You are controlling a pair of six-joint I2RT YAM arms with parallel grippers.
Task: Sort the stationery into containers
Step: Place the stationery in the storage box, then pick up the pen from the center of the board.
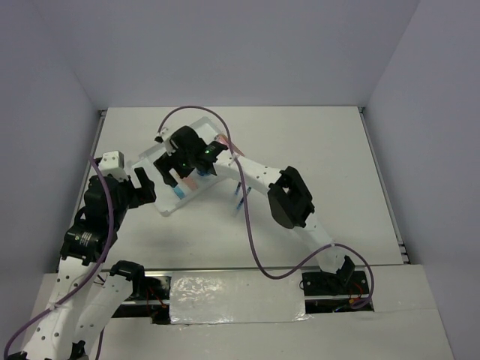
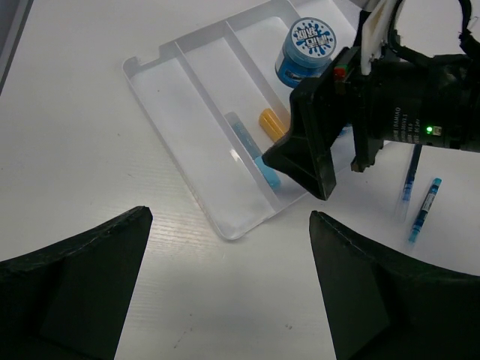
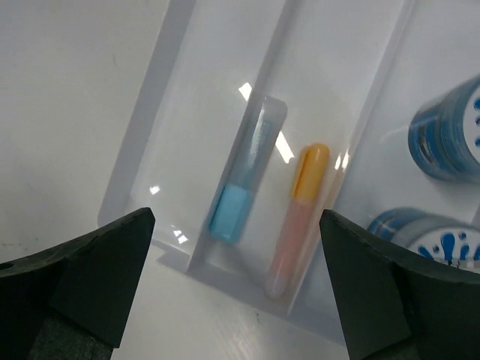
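The white tray (image 2: 169,97) lies on the table, with four long compartments. A light-blue marker (image 3: 244,176) and a marker with an orange-yellow cap and pinkish body (image 3: 300,210) lie side by side in one compartment. Two round blue tubs (image 3: 450,139) stand in the compartment beside it. My right gripper (image 3: 236,247) hovers open and empty over the tray's near end, above the markers. My left gripper (image 2: 230,247) is open and empty, just off the tray's near corner. Two thin blue pens (image 2: 420,195) lie on the table right of the tray. No red pen shows.
The right arm (image 1: 289,196) stretches across the table from the near right, with its purple cable (image 1: 251,225) looping over the pens. The tray's leftmost compartment holds nothing. White walls close the table at the back and sides.
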